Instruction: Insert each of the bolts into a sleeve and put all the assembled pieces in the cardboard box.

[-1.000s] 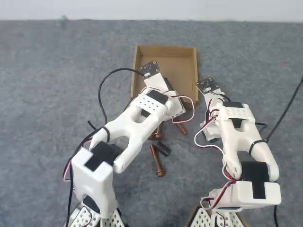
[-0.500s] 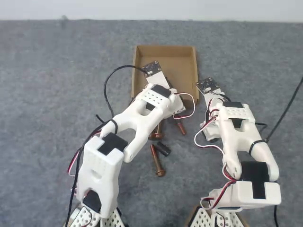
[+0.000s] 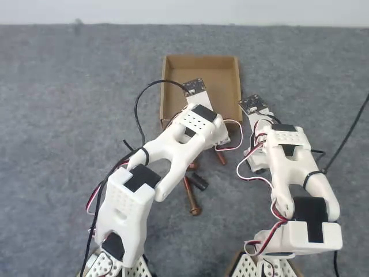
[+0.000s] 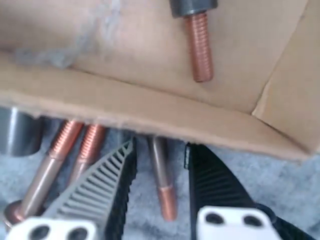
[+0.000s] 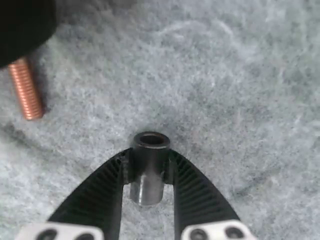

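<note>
Seen from above, my left arm [image 3: 173,150] covers my left fingers [image 4: 120,170] at the six o'clock wall of the cardboard box [image 3: 199,58]. My wrist view shows them spread, one on either side of a bolt [image 4: 161,170] on the grey worktop [image 4: 295,190] just outside that wall. Inside the box lies an assembled piece [image 4: 198,45], its sleeve end cut off. Over at three o'clock, my right fingers [image 5: 112,185] pinch a dark sleeve [image 5: 148,172], open end showing. A nearby threaded end [image 5: 26,92] has its head hidden.
</note>
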Controlling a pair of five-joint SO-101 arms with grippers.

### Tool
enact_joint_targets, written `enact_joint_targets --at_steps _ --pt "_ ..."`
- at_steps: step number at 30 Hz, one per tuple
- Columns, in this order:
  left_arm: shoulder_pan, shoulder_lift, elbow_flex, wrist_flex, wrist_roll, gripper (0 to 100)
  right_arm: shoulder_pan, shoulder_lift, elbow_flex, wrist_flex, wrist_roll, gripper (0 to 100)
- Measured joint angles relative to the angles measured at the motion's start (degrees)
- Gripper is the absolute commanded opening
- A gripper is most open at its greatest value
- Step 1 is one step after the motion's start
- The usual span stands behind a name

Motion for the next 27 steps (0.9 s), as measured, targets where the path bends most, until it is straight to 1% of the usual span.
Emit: enact_joint_targets --at_steps 7,9,10,11,12,15,21,24,27 --pt "-0.4 0.3 -0.4 0.0 0.0 14 0.0 0.0 0.0 0.0 0.0 0.6" --pt "-0.4 0.3 -0.4 0.0 0.0 7 0.0 0.0 0.0 0.0 0.0 0.6" --pt "-0.4 0.3 -0.4 0.0 0.0 2 0.0 0.0 0.0 0.0 0.0 0.6" --pt "-0.4 0.3 -0.4 0.0 0.0 0 0.0 0.0 0.0 0.0 0.0 0.6" --pt "-0.4 0.3 -0.5 0.0 -0.4 2 0.0 0.0 0.0 0.0 0.0 0.6" --pt "-0.3 0.3 -0.6 0.0 -2.0 1 0.0 0.0 0.0 0.0 0.0 0.6" --pt "-0.3 0.3 -0.7 0.8 -3.1 1 0.0 0.0 0.0 0.0 0.0 0.6" --pt "0.5 0.3 -1.1 2.6 -7.1 1 0.0 0.0 0.0 0.0 0.0 0.6" --pt "1.9 -0.2 -1.3 4.9 -14.2 1 0.0 0.0 0.0 0.0 0.0 0.6"
